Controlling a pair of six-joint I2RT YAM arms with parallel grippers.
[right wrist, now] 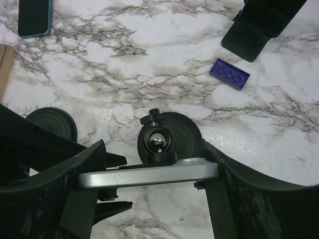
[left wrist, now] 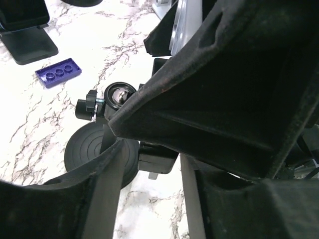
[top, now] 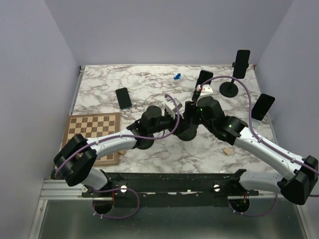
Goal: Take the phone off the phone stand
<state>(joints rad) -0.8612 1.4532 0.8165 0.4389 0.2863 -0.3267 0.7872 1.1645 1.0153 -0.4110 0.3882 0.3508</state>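
The phone stand has a round black base [right wrist: 172, 130] and a ball joint [right wrist: 159, 142]; it stands mid-table [top: 185, 130]. The silver phone [right wrist: 149, 176] shows edge-on in its cradle, also in the top view [top: 173, 108] and the left wrist view [left wrist: 182, 25]. My right gripper [right wrist: 152, 193] is shut on the phone's two ends from above [top: 189, 108]. My left gripper [left wrist: 149, 199] comes from the left [top: 168, 116]; its fingers [left wrist: 112, 189] are part open round the stand's cradle [left wrist: 155, 158] below the phone. The right gripper's body hides much of the left wrist view.
A dark phone [top: 123, 98] lies flat beside a chessboard [top: 94, 130]. A blue brick [top: 177, 76] lies at the back. Other stands holding phones are at the back right [top: 241, 63] [top: 262, 106] [top: 203, 78]. A small wooden block [top: 227, 151] lies near the right arm.
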